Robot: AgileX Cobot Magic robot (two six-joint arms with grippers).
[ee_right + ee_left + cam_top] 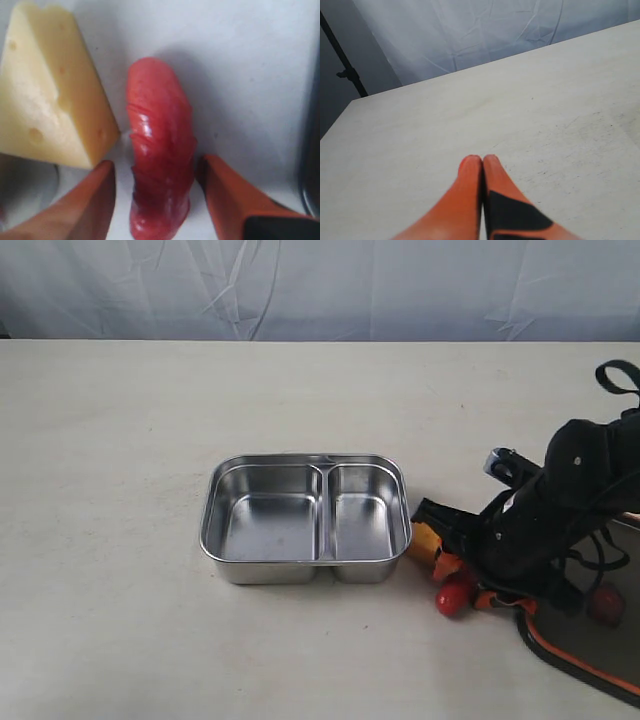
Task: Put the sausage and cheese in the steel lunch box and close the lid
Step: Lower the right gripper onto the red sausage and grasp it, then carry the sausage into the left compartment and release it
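My right gripper [156, 165] stood open, its orange fingers [95, 200] low on either side of the sausage [157, 115], a sliver of table showing on each side and nothing clamped. The sausage lay flat on the table [120, 440] with its long axis running along the line of the fingers, one rounded end pointing out past the tips and the ribbed other end back between them. In the exterior view only one red end [455, 595] showed below the gripper, right of the box's near-right corner.

Just beside the sausage sat the cheese [50, 90], its pale broad face up and its darker pitted side turned toward the sausage. One corner came so close to the sausage that I could not tell whether they touched. From the exterior camera the cheese [425, 540] sat between the box's right wall and the gripper.

My left gripper [483, 160] was closed, tips pressed together with nothing between them, hovering over bare table.

The box [280, 572] sat near the middle of the table, uncovered, long axis left to right, large compartment left and small one right. The lid [590, 640] lay flat toward the near-right corner, partly under my right arm.
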